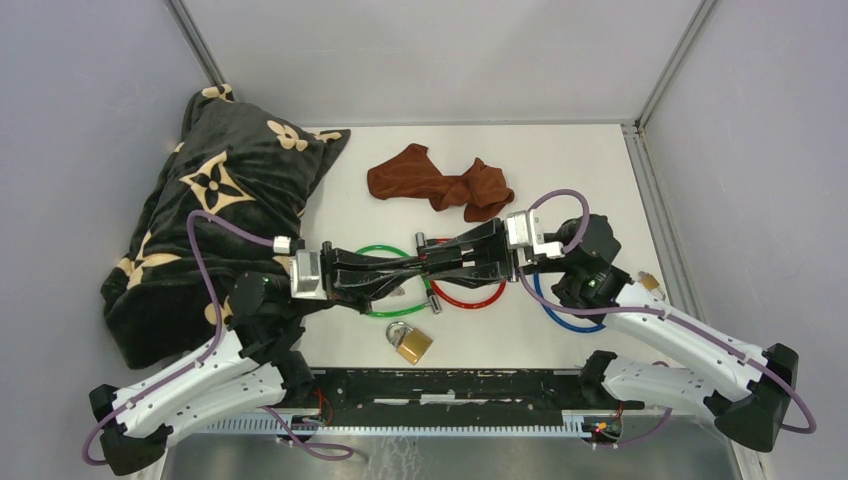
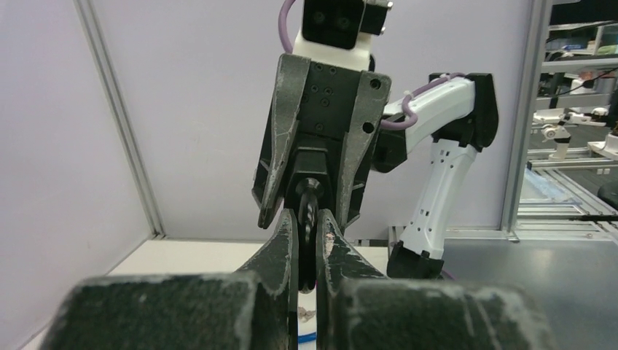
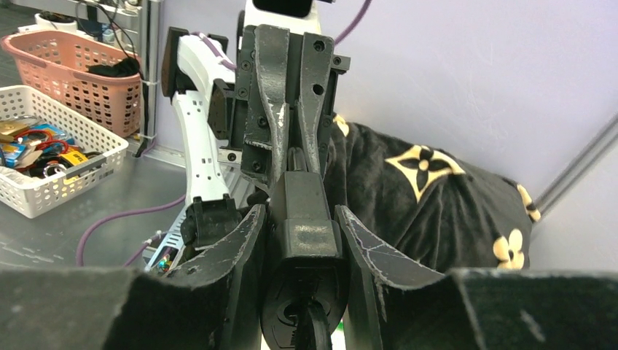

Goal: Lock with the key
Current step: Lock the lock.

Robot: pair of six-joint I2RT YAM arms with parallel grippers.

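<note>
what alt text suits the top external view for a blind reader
Two robot arms meet mid-table, left gripper and right gripper tip to tip on a small black lock above a green ring, red ring and blue ring. A brass padlock lies near the bases; a brown cloth sits at the back, a black flower-print blanket left.

From above, my left fingers [image 1: 388, 276] cover the middle of the green ring [image 1: 372, 250], my right fingers [image 1: 468, 256] part of the red ring [image 1: 472, 300], and my right arm [image 1: 680, 335] part of the blue ring [image 1: 548, 312]. The blade of the key [image 2: 308, 213] is out of sight. The black lock body [image 3: 306, 226] runs off my right wrist view's bottom edge
</note>
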